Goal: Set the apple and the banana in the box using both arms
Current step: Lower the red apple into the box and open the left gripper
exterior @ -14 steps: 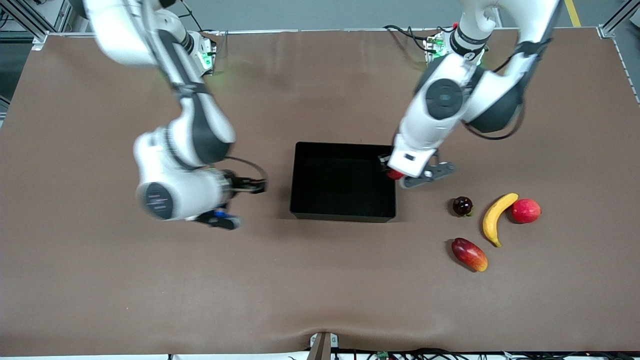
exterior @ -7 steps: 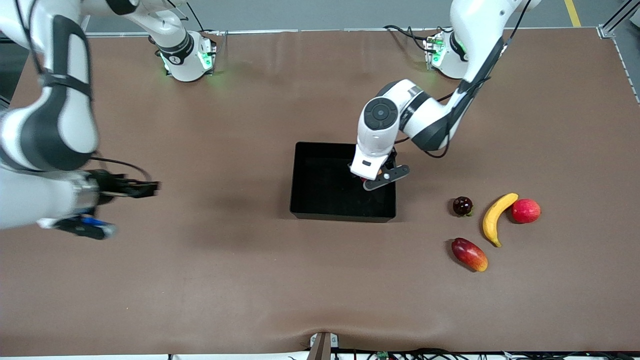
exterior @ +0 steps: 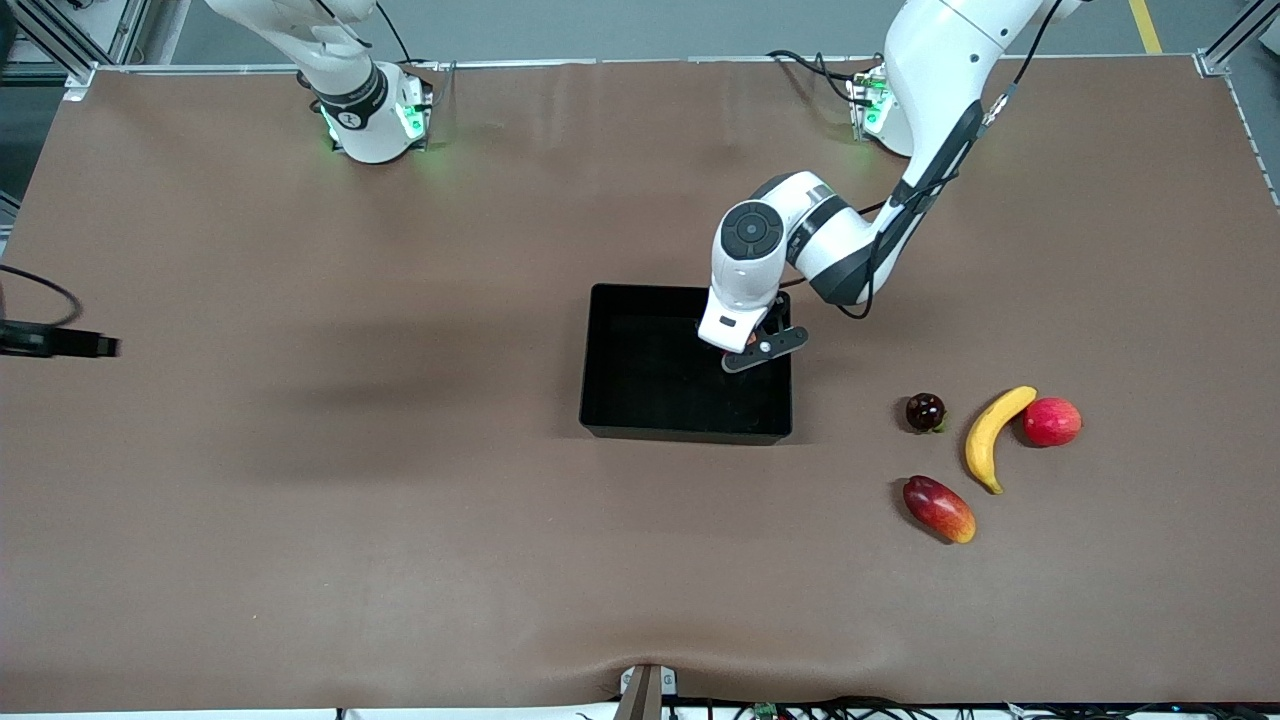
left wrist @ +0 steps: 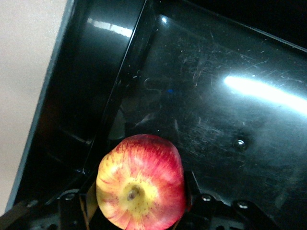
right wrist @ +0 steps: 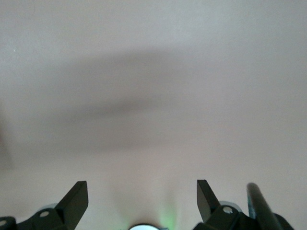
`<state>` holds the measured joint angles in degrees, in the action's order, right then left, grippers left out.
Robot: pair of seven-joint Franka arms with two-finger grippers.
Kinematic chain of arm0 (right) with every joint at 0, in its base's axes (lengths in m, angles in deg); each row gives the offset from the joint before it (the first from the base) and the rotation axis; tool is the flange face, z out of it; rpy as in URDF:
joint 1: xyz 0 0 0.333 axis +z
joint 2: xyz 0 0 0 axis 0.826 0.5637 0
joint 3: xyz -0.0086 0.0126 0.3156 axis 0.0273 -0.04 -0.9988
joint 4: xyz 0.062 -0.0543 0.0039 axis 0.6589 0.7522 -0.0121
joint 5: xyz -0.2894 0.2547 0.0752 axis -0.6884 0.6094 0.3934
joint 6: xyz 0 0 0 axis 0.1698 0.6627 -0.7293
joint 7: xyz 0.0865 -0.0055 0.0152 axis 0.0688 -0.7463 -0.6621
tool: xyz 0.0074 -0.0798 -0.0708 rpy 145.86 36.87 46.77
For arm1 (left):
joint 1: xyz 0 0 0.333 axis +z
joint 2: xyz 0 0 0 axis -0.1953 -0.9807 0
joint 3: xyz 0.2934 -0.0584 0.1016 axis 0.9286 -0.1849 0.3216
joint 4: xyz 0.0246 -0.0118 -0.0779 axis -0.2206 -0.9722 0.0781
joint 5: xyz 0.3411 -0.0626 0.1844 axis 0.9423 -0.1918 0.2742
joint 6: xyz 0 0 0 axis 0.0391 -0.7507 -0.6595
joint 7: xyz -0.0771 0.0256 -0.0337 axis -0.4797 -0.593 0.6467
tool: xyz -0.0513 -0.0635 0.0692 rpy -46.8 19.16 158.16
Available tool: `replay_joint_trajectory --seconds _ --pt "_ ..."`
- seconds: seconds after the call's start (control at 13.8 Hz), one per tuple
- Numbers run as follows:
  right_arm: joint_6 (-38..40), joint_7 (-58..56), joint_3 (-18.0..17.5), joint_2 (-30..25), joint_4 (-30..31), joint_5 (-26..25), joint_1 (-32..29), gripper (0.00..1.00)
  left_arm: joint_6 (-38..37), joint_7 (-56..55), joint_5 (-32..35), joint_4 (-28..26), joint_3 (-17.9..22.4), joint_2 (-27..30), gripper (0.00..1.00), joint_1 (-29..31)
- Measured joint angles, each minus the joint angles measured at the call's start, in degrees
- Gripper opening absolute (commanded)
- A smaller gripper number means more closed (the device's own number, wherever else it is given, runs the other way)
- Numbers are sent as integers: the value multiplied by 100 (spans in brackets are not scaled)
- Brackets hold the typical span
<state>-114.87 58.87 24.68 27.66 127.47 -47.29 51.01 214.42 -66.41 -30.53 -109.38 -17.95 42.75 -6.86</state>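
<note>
Left gripper [left wrist: 139, 211]: we see jaws clamped on the apple [left wrist: 140, 182] over the box [exterior: 600, 400] | Right gripper [right wrist: 142, 199]: jaws wide, empty, above the bare surface [right wrist: 153, 72] | banana [exterior: 990, 437]: on surface

Setting: robotics lab
Evidence: brown-covered table [exterior: 300, 550], aluminium frame posts [exterior: 1230, 40], loose cables [exterior: 800, 65], lit arm bases [exterior: 375, 120]

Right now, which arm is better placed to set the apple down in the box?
Left. Its tool is shut on the apple over the box. The right tool is open over bare table toward its own end.
</note>
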Motion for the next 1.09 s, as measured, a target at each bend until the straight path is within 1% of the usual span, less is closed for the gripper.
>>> replay_joint_trajectory --seconds 0.07,0.15,0.22,0.29,0.36,0.44,0.65,0.8,0.94,1.09 --pt "-280 -27 -14 -272 275 0 -2 100 0 0 2 -12 0 -9 0 -2" --pt "-636 -55 -56 -639 684 -1 33 100 0 0 33 -29 0 -24 0 -3" --pt "-936 -198 -99 -1022 1139 -2 74 100 0 0 105 -46 0 -49 13 -3" --pt "-1100 -554 -129 -1358 1526 -3 111 100 0 0 166 -51 0 -90 47 -3" --pt "-1151 -940 -147 -1603 1782 -3 152 100 3 0 179 -48 1 -135 82 -2" --pt "-1184 -1186 -159 -1764 1917 -3 201 100 8 0 180 -41 3 -172 100 0" --pt "-1221 -1337 -173 -1863 1767 -4 321 100 15 -1 180 19 12 -195 100 12" --pt "-1125 -1351 -147 -1850 1755 -10 308 100 -144 -17 181 209 7 -189 100 6" --pt "-1091 -1323 -118 -1842 1755 -11 290 100 -724 -52 182 607 -22 -153 100 5" --pt "-943 -1068 -127 -1842 1750 -10 296 100 -1467 -53 182 1138 -76 -73 100 4"
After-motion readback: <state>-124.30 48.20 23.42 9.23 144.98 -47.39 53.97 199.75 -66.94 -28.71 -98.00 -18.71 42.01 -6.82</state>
